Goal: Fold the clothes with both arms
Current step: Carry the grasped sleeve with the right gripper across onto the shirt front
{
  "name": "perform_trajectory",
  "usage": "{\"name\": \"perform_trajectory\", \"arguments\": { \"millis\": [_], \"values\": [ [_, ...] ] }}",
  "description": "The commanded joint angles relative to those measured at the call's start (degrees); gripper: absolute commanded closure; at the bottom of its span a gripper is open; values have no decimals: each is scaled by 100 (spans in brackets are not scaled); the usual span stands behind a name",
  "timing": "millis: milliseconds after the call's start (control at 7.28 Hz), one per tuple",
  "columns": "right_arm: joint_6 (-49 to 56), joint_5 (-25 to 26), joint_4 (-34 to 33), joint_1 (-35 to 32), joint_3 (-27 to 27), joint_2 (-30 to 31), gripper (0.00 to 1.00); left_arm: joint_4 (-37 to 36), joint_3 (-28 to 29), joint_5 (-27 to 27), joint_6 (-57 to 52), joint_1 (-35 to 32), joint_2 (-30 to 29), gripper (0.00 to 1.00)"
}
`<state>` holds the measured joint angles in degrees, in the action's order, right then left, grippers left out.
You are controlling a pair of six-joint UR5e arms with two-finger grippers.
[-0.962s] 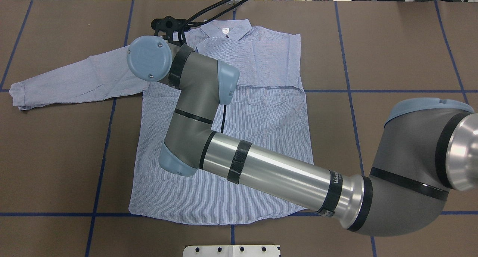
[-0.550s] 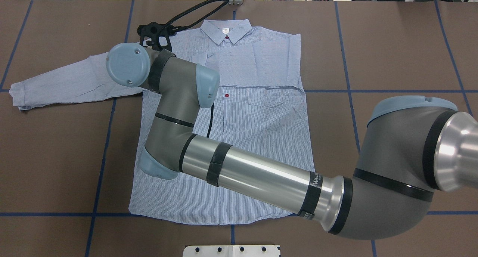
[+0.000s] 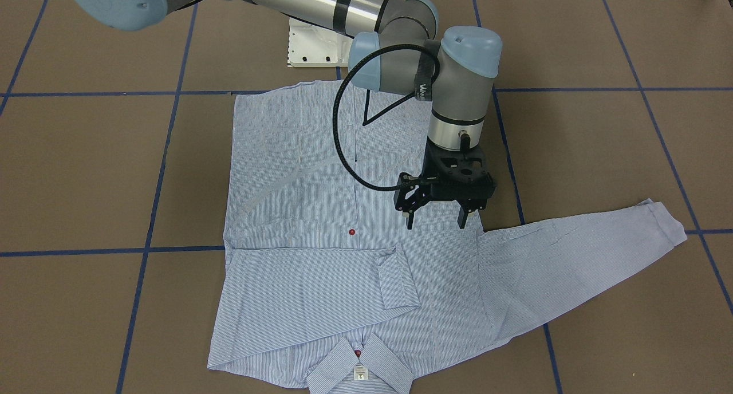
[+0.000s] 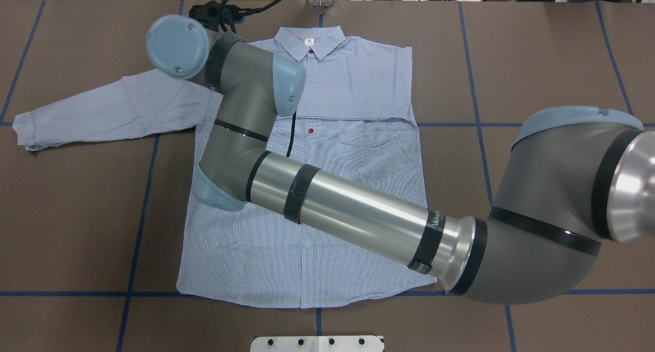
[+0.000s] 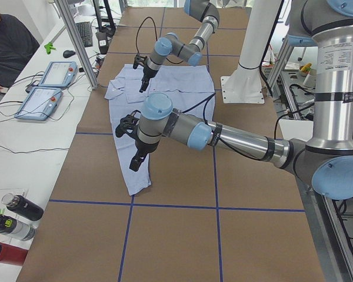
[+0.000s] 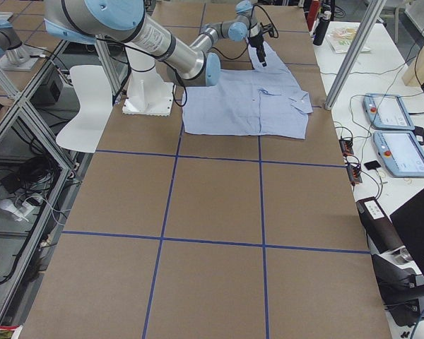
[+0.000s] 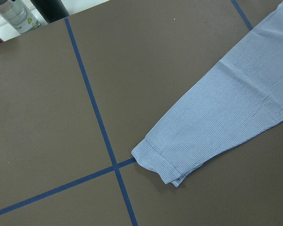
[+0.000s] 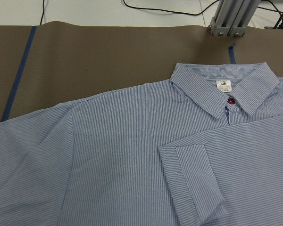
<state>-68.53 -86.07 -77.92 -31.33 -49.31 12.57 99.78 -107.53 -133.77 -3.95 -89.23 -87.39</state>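
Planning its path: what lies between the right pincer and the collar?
Front-facing view: between right pincer and collar lies the folded sleeve's cuff, on the shirt.

A black strap (image 4: pixel 435 220) around the right arm (image 4: pixel 358 214), near the elbow end of its silver tube, carries white lettering that starts "WA"; the rest curves out of sight. A like strap on the wrist (image 3: pixel 422 87) shows the same white letters, running upward. The small white label (image 8: pixel 222 84) inside the collar of the shirt (image 8: pixel 132 155) bears a dark emblem and tiny lines of print, too small to read
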Motion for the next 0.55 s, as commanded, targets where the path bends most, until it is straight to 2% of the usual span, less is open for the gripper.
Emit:
{"name": "perform_trajectory", "arguments": {
  "millis": [0, 137, 412],
  "values": [
    [556, -1117, 634, -731, -105, 499, 0, 154, 222, -87, -1, 11, -76, 0],
    [977, -1584, 620, -1135, -436, 832, 0, 669, 529, -410, 69, 2, -86, 0],
    [1846, -2611, 533, -1952, -1760, 2261, 0, 1863, 1196, -265, 682, 20, -199, 0]
  ]
}}
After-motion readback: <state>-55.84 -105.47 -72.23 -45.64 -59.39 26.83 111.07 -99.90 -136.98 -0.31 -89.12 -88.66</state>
